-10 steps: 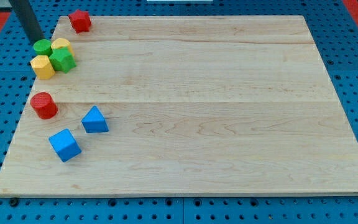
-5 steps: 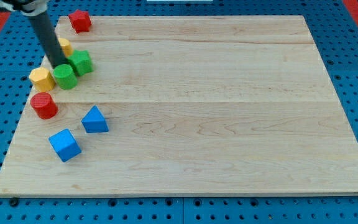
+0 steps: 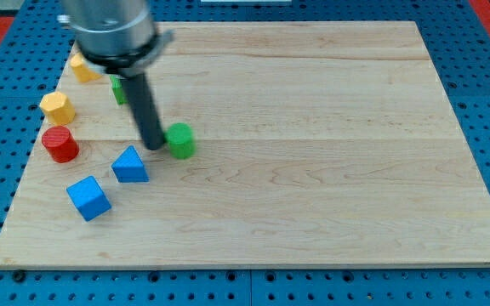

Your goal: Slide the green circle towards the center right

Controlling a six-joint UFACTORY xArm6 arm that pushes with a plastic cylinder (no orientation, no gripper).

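The green circle (image 3: 179, 140) lies on the wooden board (image 3: 313, 170), left of the board's middle. My tip (image 3: 154, 145) touches its left side. The rod rises from there to the arm's dark body at the view's top left. A second green block (image 3: 119, 89) shows partly behind the rod, its shape hidden. The blue triangle (image 3: 129, 165) lies just below and left of my tip.
A yellow hexagon (image 3: 57, 106) and a red cylinder (image 3: 59, 144) sit near the left edge. Another yellow block (image 3: 82, 68) lies at the upper left. A blue cube (image 3: 88, 198) sits at the lower left. The red star is hidden behind the arm.
My tip has swept down and to the right, pushing the green circle from the left cluster towards the board's middle. The other green block has shifted right, and the arm's body now covers the top left.
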